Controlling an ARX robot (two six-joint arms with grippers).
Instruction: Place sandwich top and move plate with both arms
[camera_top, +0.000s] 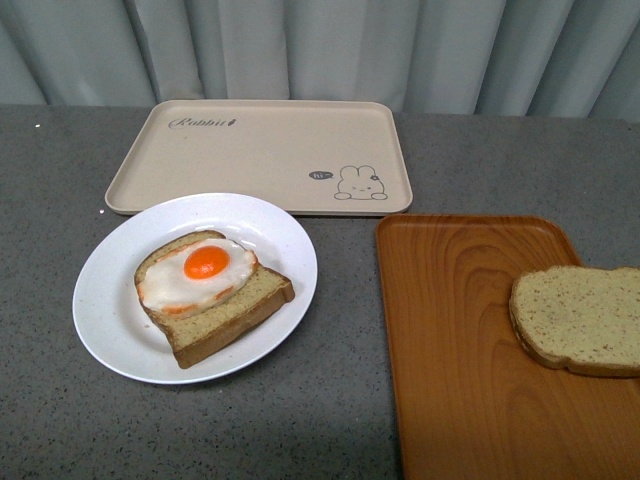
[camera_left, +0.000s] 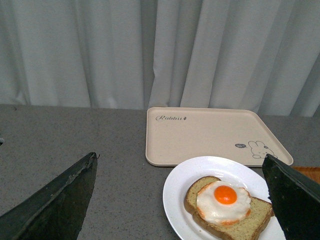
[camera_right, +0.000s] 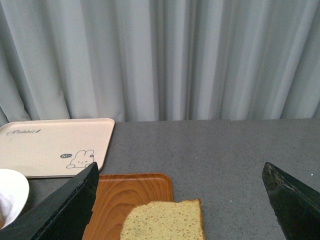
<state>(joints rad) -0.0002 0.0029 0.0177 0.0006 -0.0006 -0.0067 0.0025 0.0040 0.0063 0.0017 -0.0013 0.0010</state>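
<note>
The left gripper (camera_left: 180, 156) hangs released, its black fingers (camera_left: 55, 205) spread wide with nothing between them. Just below and ahead of its gap lies the plate (camera_left: 172, 195), carrying an egg-topped bread slice (camera_left: 227, 210). The right gripper (camera_right: 180, 165) is likewise spread and empty. The sandwich top (camera_right: 165, 220) lies flat under its gap, on the wood-grain tray (camera_right: 135, 195). Plate and tray rest on a grey speckled tabletop (camera_top: 340, 400). Further out from both grippers sits the beige rabbit tray (camera_top: 260, 150). Behind it, pale grey-green curtains (camera_top: 320, 50) close off the room.
</note>
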